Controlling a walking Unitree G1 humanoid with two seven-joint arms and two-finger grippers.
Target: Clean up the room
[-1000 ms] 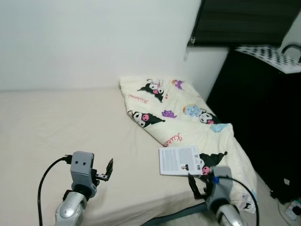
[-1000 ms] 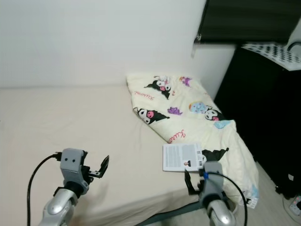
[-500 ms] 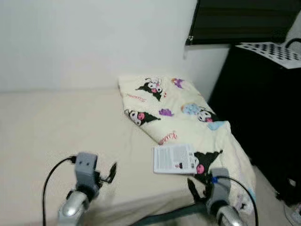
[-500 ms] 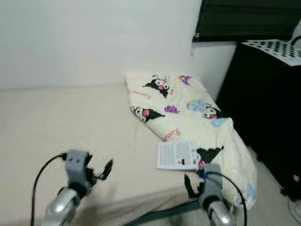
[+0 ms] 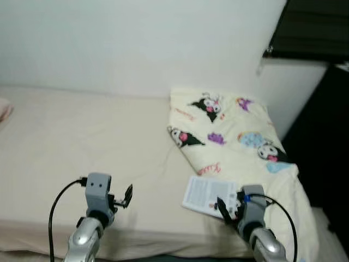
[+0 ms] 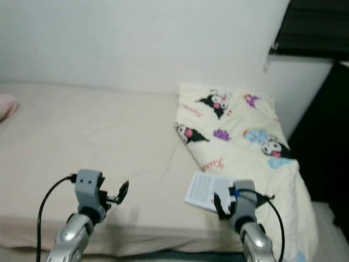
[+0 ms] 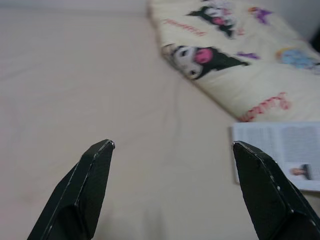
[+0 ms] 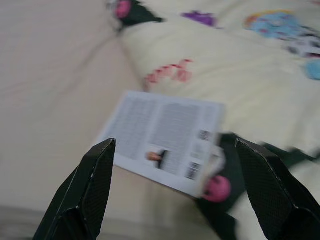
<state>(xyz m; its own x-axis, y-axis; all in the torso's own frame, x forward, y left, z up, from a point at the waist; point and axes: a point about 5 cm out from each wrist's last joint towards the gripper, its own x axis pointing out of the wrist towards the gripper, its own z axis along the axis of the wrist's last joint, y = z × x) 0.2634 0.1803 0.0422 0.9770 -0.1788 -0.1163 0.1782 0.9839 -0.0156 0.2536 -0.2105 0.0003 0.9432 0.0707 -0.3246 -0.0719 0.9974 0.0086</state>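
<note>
A: Where was the thing to tidy?

B: A printed booklet [image 5: 210, 195] lay on the bed [image 5: 82, 142], partly on the beige sheet and partly on the edge of a cream blanket [image 5: 240, 136] with cartoon characters. The blanket was folded along the robot's right side of the bed, next to the white wall [image 5: 136, 43].

A: And the grippers, how were they?

B: The right gripper [image 8: 175, 190] was held just in front of the booklet, with its two black fingers [image 8: 92, 185] spread wide and nothing between them. The left gripper [image 7: 172, 190] hovered over the bare sheet, well apart from the booklet, also wide open and holding nothing.

A: Was there any box or basket with things inside?

B: I could not make out one. Something dark [image 5: 327, 136] stood beside the bed on the right, but it was too dark to tell more. A small pink thing [image 6: 5, 106] showed at the far left edge of the bed.
</note>
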